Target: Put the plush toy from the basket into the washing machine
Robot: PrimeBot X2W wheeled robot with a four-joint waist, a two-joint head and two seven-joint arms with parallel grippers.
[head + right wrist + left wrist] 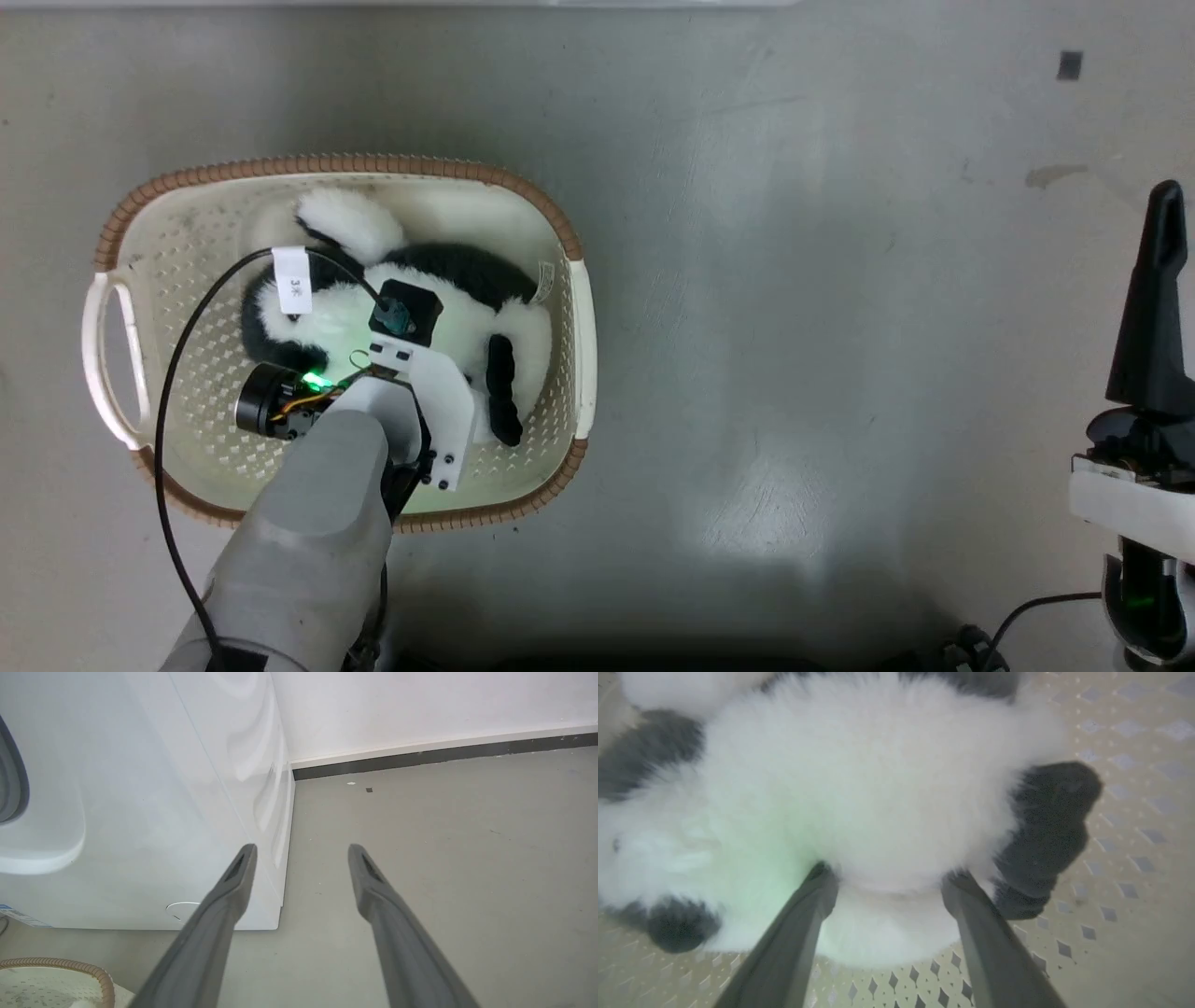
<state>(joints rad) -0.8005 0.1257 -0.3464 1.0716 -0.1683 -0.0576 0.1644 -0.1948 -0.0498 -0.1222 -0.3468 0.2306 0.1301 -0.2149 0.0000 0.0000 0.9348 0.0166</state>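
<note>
Since the plush toy [467,271] lies curled in the basket [345,165], filling most of its length, with black limbs toward the right wall, the lift out has not yet begun. Over its white belly the left gripper [889,875] has its two fingers apart, the tips sunk in the fur on either side of a bulge. The wrist view is blurred, so I cannot be sure whether they press the stuffing or only part the pile. From here a shallow bite seems the likeliest failure: jaws shutting on fur alone would probably let the toy slide free as it rises. A deeper reach could drive the tips against the perforated bottom. A limb catching the brown rim might drag the light basket along. The black cable [187,336] looping over the left of the basket and across the toy could also snag. Nothing besides the panda shows in the basket. It sits on the grey floor [794,327], at the left of the scene. The right gripper [302,849] hangs well to the right with fingers spread and nothing between them, aimed past the corner of the washing machine [140,788]. Just a sliver of the machine's grey opening shows, so what the drum holds cannot be told.
</note>
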